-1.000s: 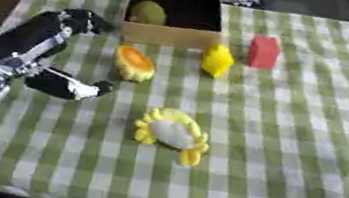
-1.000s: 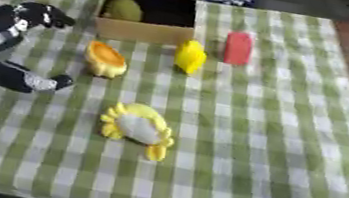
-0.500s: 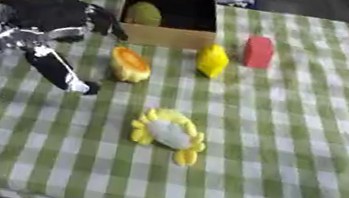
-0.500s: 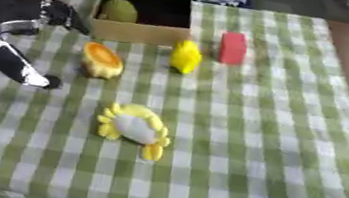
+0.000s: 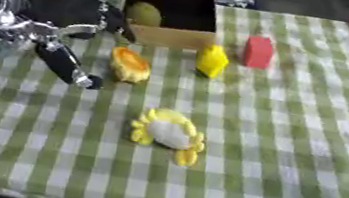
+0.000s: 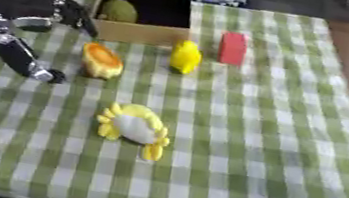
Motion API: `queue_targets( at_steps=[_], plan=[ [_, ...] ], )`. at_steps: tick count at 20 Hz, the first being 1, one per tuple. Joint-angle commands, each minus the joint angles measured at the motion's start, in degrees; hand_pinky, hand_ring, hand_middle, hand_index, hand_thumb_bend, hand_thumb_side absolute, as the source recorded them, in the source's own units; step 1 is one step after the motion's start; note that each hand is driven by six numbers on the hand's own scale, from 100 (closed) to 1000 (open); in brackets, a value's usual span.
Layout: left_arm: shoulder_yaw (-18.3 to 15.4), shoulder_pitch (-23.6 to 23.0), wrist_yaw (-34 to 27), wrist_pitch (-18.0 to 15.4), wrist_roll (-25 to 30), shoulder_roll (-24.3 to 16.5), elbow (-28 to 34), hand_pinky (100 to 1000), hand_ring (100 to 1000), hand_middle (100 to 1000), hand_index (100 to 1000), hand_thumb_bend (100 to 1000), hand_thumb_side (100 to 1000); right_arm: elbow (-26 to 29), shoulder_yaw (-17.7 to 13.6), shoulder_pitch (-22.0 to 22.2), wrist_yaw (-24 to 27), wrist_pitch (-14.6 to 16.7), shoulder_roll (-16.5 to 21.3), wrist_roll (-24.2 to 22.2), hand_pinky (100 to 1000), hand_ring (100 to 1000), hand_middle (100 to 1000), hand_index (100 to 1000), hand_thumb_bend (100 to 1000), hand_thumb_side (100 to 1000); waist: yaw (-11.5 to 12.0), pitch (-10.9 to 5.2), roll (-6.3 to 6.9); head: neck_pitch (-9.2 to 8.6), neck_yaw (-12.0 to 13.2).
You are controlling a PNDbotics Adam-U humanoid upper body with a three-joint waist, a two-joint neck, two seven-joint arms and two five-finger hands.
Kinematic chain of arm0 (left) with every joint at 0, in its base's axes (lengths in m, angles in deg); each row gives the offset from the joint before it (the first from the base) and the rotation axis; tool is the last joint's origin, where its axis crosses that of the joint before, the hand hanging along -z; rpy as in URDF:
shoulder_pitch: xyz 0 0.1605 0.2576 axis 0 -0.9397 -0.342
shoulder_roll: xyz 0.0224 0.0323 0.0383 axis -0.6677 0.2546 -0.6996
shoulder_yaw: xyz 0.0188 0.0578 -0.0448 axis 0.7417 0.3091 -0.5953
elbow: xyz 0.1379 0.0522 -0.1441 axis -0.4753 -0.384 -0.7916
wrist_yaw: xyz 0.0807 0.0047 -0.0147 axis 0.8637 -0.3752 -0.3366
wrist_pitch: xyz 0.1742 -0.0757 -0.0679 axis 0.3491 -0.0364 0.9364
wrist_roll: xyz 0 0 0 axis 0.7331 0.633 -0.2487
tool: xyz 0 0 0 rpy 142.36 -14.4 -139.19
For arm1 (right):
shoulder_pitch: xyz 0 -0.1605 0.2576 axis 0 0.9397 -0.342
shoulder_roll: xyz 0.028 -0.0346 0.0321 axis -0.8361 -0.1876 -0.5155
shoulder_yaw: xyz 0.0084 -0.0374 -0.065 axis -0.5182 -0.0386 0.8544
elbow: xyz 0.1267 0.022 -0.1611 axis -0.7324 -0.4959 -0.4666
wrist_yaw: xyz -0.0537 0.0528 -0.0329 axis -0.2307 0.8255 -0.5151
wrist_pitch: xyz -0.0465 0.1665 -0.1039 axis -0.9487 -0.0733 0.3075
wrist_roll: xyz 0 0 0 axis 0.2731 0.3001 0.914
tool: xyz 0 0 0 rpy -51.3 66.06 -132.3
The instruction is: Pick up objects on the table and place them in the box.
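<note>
One left hand (image 5: 64, 11) left of orange toy (image 5: 130, 64), fingers spread (grasping nothing), beside box (image 5: 170, 37)

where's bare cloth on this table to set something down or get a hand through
The widest bare cloth lies right of the yellow and white toy and below the red block. The near strip under that toy is bare too. It is crowded around the box, where the orange object, yellow object and left hand cluster.

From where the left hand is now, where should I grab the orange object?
Take the orange object across its sides, coming from its left and above. It stands apart from the other things, and the left hand is beside it on that side, so that approach looks unobstructed.
</note>
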Motion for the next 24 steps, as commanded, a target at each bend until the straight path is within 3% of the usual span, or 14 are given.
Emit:
queue_targets(
  at_steps=[1,14,24],
  plan=[
    [0.4,1.7,0.8,-0.5,0.6,-0.8,-1.9,767,720,736,852,483,168,0.6,-0.1,-0.4,0.2,0.1,1.4,-0.3,598,654,628,831,100,427,-0.1,-1.65,0.79,0.28,0.2],
    [2.8,4.7,5.5,-3.0,0.7,1.7,-9.3,759,701,712,828,473,121,0.6,0.2,-0.5,0.3,0.2,1.4,-0.6,598,654,627,828,100,426,-0.4,-1.58,1.01,0.28,0.0],
    [3.6,5.9,9.0,-4.0,-2.9,3.2,-10.3,740,677,686,801,429,100,0.5,0.2,-0.6,0.3,0.3,1.4,-0.7,598,653,627,826,100,426,-0.5,-1.58,1.10,0.28,0.0]
  ],
)
